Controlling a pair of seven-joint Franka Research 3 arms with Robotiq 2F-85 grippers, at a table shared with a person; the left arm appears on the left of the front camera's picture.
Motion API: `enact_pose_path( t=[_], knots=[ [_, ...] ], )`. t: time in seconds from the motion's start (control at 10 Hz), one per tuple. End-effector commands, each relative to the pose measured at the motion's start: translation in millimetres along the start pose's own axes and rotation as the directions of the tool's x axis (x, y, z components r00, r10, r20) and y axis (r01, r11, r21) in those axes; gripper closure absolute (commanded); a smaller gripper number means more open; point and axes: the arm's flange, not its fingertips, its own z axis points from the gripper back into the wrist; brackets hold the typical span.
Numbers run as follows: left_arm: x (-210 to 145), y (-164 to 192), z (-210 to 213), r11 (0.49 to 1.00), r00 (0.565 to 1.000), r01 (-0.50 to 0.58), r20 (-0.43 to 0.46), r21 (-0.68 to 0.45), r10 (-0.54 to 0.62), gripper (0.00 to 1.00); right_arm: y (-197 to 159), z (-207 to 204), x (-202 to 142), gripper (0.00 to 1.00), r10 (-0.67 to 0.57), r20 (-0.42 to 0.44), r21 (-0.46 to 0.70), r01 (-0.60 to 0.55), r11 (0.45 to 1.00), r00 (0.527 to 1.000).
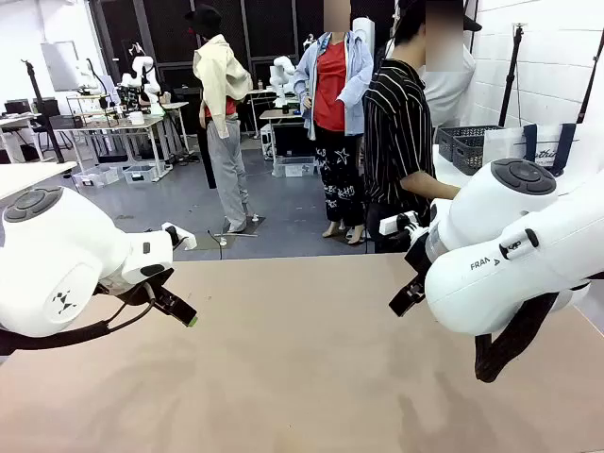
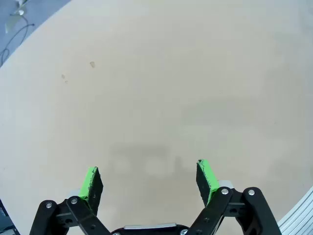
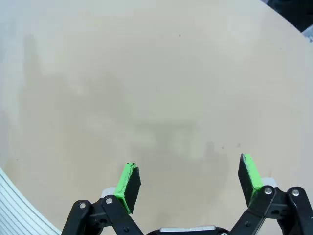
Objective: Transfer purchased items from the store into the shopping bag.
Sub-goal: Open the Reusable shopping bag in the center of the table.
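My left gripper [image 2: 147, 169] hangs open over the bare tan table [image 2: 161, 73], with nothing between its green pads [image 2: 91, 180]. In the front view it sits low at the left [image 1: 182, 311]. My right gripper [image 3: 188, 165] is open too, over bare tabletop, and stands at the right [image 1: 408, 294]. A dark slotted basket, the store [image 1: 467, 146], sits on a side table at the far right. Beside it stands the shopping bag [image 1: 540, 143], white with navy handles. The purchased items are out of view.
A person in a striped shirt [image 1: 398, 132] stands at the table's far right corner, turned toward the side table. The table's far edge [image 1: 283, 258] runs across the middle of the front view. Both big white arm bodies [image 1: 510, 255] flank the table.
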Motion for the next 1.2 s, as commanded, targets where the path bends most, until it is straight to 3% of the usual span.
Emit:
enact_pose_path(
  t=[0.0,0.8,0.9,1.0,1.1],
  knots=[
    [0,0,0,1.0,1.0,0.0,0.0,0.0,0.0,0.0,0,0,0,0.0,0.0,0.0,0.0,0.0,1.0,1.0],
    [0,-1,0,1.0,1.0,0.004,0.0,0.0,-0.004,0.0,0,0,0,0.0,0.0,0.0,0.0,0.0,1.0,1.0],
    [16,2,15,0.997,0.997,0.014,0.069,0.074,-0.019,0.0,0,0,0,0.0,0.001,0.0,0.0,-0.001,1.0,1.0],
    [26,16,46,0.988,0.991,0.006,0.134,0.156,-0.027,0.0,-9,20,14,0.0,-0.014,0.051,-0.097,0.019,0.995,0.999],
    [24,40,75,0.971,0.985,-0.035,0.174,0.235,-0.007,0.0,-40,57,26,0.0,-0.072,0.134,-0.168,0.094,0.981,0.988]
  ],
)
